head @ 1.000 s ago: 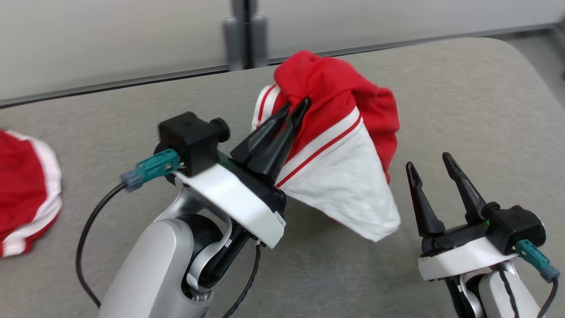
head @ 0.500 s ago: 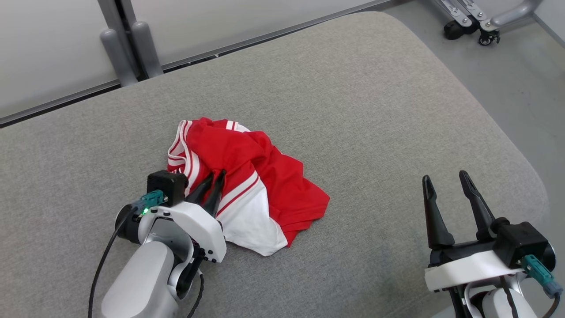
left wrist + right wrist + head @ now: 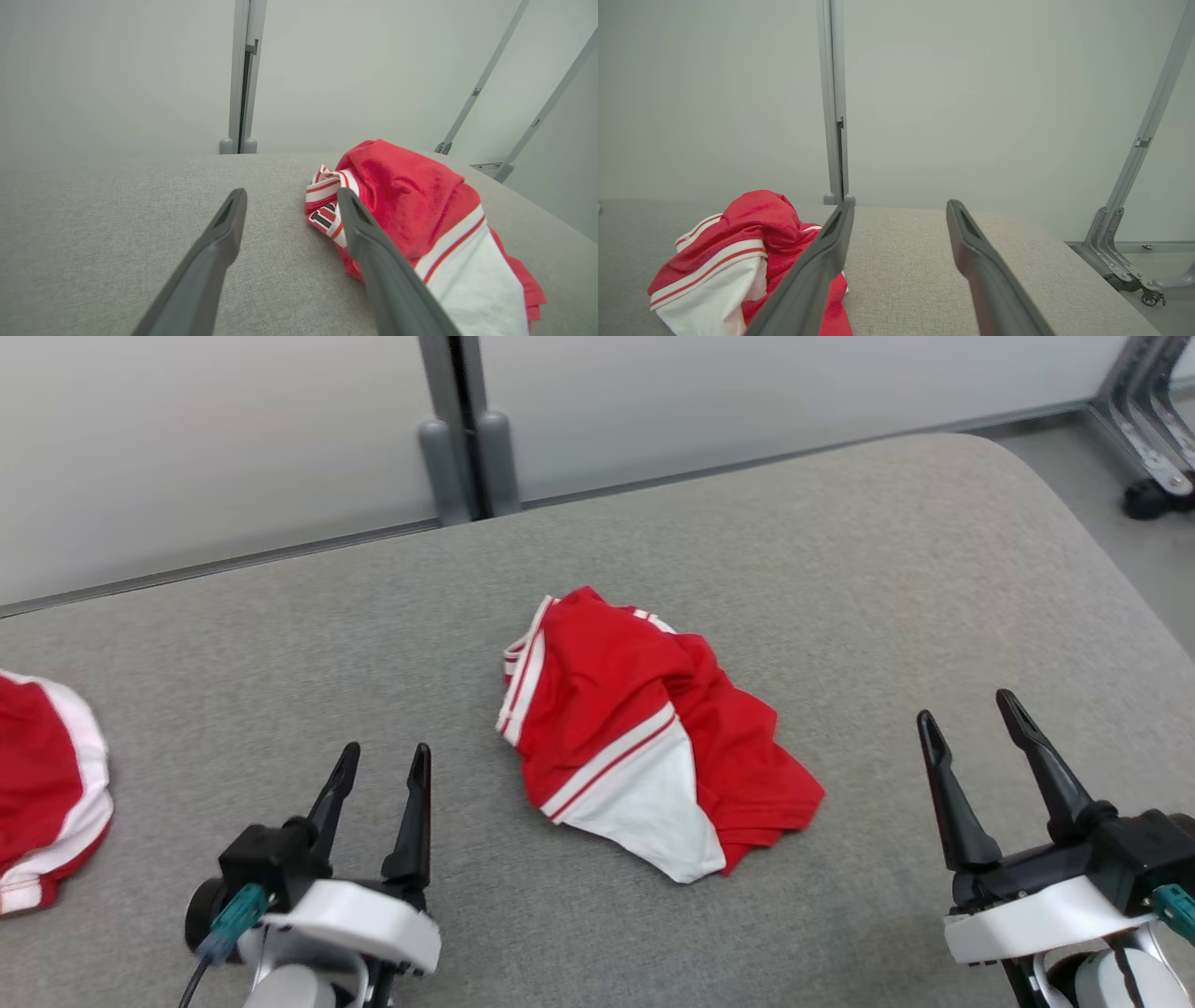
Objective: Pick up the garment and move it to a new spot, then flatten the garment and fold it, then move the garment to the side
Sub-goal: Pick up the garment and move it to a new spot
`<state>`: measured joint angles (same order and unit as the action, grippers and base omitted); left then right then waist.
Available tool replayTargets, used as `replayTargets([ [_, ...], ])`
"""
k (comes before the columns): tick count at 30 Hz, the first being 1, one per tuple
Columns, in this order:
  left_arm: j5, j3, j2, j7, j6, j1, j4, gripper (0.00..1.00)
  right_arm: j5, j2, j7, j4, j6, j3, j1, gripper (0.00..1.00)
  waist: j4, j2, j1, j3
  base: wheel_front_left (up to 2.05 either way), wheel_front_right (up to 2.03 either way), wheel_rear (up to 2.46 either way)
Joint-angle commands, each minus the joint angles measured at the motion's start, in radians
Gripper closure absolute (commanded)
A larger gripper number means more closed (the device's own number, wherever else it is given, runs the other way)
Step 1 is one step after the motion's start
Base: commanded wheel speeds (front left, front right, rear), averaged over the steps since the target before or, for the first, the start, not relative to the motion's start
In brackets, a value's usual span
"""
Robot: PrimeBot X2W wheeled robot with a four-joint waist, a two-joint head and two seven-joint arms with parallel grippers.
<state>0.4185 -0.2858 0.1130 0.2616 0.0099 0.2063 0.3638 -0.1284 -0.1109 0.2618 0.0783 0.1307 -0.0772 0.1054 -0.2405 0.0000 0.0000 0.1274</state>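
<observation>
The garment [image 3: 644, 728] is a red and white striped piece lying crumpled in a heap in the middle of the grey padded table [image 3: 840, 569]. It also lies right of the fingers in the left wrist view as the garment [image 3: 411, 219], and at lower left in the right wrist view as the garment [image 3: 738, 252]. My left gripper [image 3: 385, 770] stands open at the lower left, apart from the cloth, with nothing between its fingers. At the lower right my right gripper [image 3: 971, 717] is open and empty too.
Another red and white cloth [image 3: 47, 793] lies at the table's left edge. A pale wall with a grey post [image 3: 464, 429] runs behind the table. The table's rounded right edge drops to the floor, where a wheeled metal frame [image 3: 1153, 448] stands.
My left gripper held the garment up in the air, lowered it onto the table, then let go and drew back to the lower left. The head camera shifted between frames.
</observation>
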Motion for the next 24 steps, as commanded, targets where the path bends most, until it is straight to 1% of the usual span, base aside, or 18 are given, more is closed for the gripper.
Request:
replayTargets([
  [1,-0.021,0.026,0.004,0.004,0.009,-0.05,-0.044,0.0,0.003,-0.017,0.005,-0.006,0.0,0.01,-0.022,0.0,0.092,0.0,0.0,-0.057,0.0,0.0,0.0],
  [4,-0.049,0.095,0.007,0.003,0.022,-0.152,-0.112,0.0,0.008,-0.031,0.005,0.0,0.0,0.011,-0.039,0.0,0.152,0.0,0.0,-0.085,0.0,0.0,0.0],
  [6,-0.067,0.142,0.001,0.003,0.015,-0.204,-0.141,0.0,0.01,-0.035,0.005,0.006,0.0,0.011,-0.051,0.0,0.185,0.0,0.0,-0.102,0.0,0.0,0.0],
  [8,-0.078,0.19,-0.003,0.003,0.005,-0.249,-0.16,0.0,0.01,-0.031,0.005,0.012,0.0,0.016,-0.064,0.0,0.214,0.0,0.0,-0.113,0.0,0.0,0.0],
  [13,-0.108,0.284,-0.019,0.003,-0.047,-0.326,-0.167,0.0,0.011,-0.005,0.005,0.022,0.0,0.051,-0.104,0.0,0.271,0.0,0.0,-0.142,0.0,0.0,0.0],
  [17,-0.124,0.338,-0.036,0.003,-0.08,-0.354,-0.16,0.0,0.013,0.013,0.005,0.032,0.0,0.068,-0.133,0.0,0.294,0.0,0.0,-0.154,0.0,0.0,0.0],
  [24,-0.137,0.395,-0.054,0.003,-0.11,-0.366,-0.15,0.0,0.02,0.026,0.005,0.047,0.0,0.063,-0.143,0.0,0.292,0.0,0.0,-0.166,0.0,0.0,0.0],
])
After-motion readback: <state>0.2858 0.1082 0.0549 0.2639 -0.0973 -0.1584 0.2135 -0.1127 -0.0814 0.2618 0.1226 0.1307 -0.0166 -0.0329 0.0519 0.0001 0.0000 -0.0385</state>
